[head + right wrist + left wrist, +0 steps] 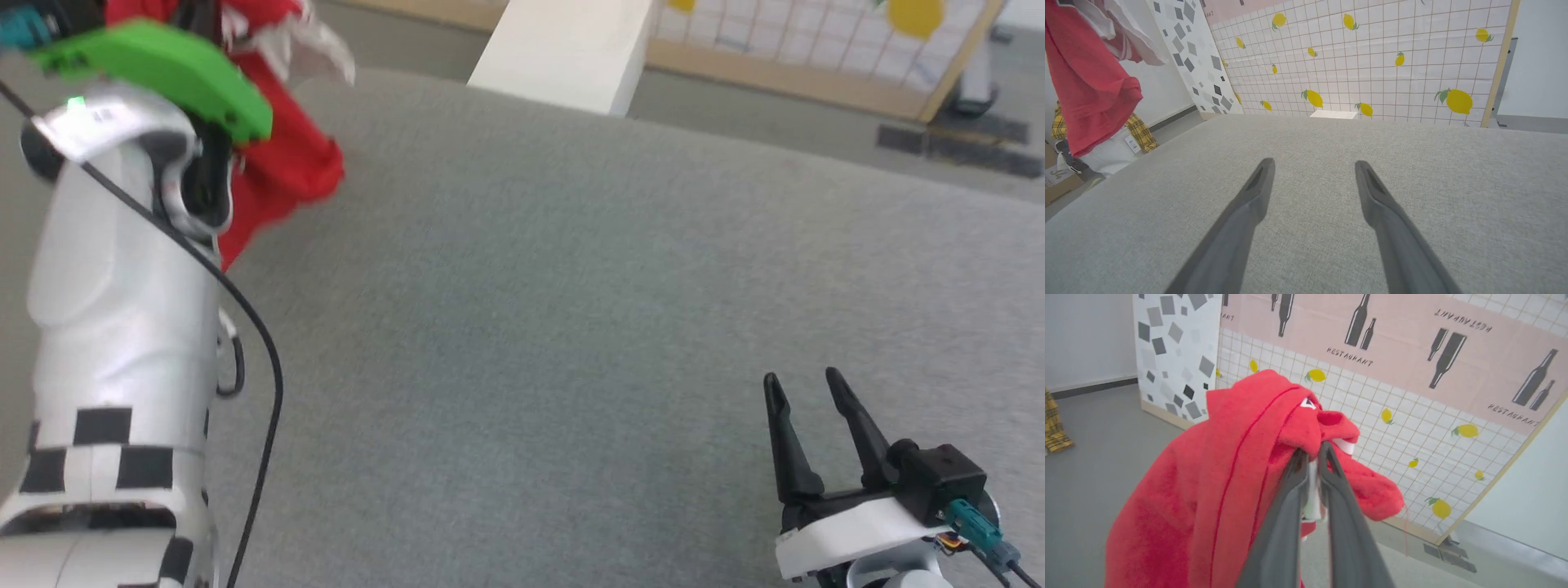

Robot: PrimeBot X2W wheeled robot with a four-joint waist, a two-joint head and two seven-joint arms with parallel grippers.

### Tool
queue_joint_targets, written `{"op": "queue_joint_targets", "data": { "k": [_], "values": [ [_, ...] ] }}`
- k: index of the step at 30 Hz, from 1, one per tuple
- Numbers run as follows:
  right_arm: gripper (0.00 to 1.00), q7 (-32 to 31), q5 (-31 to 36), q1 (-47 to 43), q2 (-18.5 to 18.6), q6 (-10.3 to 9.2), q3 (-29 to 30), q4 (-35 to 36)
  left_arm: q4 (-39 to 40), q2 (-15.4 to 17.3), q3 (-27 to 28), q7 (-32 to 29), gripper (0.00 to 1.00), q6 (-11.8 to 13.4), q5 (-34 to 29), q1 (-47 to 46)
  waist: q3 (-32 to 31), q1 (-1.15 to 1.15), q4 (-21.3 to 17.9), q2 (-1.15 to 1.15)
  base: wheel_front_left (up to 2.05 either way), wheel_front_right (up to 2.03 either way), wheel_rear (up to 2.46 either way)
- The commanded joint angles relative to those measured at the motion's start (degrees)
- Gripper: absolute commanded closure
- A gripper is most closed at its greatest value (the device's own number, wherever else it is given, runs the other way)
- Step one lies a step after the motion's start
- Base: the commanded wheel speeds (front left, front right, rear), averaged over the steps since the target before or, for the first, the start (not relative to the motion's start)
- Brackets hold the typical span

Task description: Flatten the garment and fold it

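The garment (286, 163) is blurred, cut by the top edge, partly behind the left forearm (122, 286).

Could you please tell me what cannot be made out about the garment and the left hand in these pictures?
- The print on the garment: left wrist view, bunched folds hide it.
- Its full extent: right wrist view, cut off by the top and left edges.
- The left hand: head view, its fingers are out of the picture, past the top edge.
- Whether the garment's lowest end touches the grey table: head view, the left forearm covers it.
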State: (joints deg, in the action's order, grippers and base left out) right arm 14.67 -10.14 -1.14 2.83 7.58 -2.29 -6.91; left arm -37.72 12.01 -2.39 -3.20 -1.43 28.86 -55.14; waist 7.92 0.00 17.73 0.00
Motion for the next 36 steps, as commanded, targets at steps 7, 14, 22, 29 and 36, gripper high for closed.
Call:
{"op": "queue_joint_targets", "data": {
  "k": [7,14,22,29,36],
  "values": [
    [0.0,0.33,-1.65,-0.22,0.05,-0.09,0.2,-1.5,7.03,-3.25,-2.05,-4.15,1.0,-3.81,4.06,-3.3,-6.77,0.0,-9.53,0.0,0.0,0.0,0.0],
    [0.0,0.33,-1.14,0.17,0.05,-0.09,2.34,-1.72,10.79,-7.55,-6.41,-6.97,1.0,-4.88,7.75,-1.31,-7.2,0.0,-16.32,0.0,0.0,0.0,0.0],
    [0.0,0.33,0.04,-0.37,0.05,-0.09,3.86,-2.01,8.93,-9.07,-14.01,-6.84,1.0,-3.75,12.53,6.56,-6.38,0.0,-21.58,0.0,0.0,0.0,0.0],
    [0.0,0.33,0.36,-0.41,0.05,-0.09,4.5,-1.97,2.99,-9.12,-27.8,-7.66,1.0,-0.44,17.19,15.19,-5.3,0.0,-23.52,0.0,0.0,0.0,0.0],
    [0.0,0.33,0.04,-0.2,0.05,-0.09,4.47,-1.89,-3.57,-9.13,-38.29,-15.62,1.0,3.21,22.01,21.48,-4.95,0.0,-23.39,0.0,0.0,0.0,0.0]
  ]
}}
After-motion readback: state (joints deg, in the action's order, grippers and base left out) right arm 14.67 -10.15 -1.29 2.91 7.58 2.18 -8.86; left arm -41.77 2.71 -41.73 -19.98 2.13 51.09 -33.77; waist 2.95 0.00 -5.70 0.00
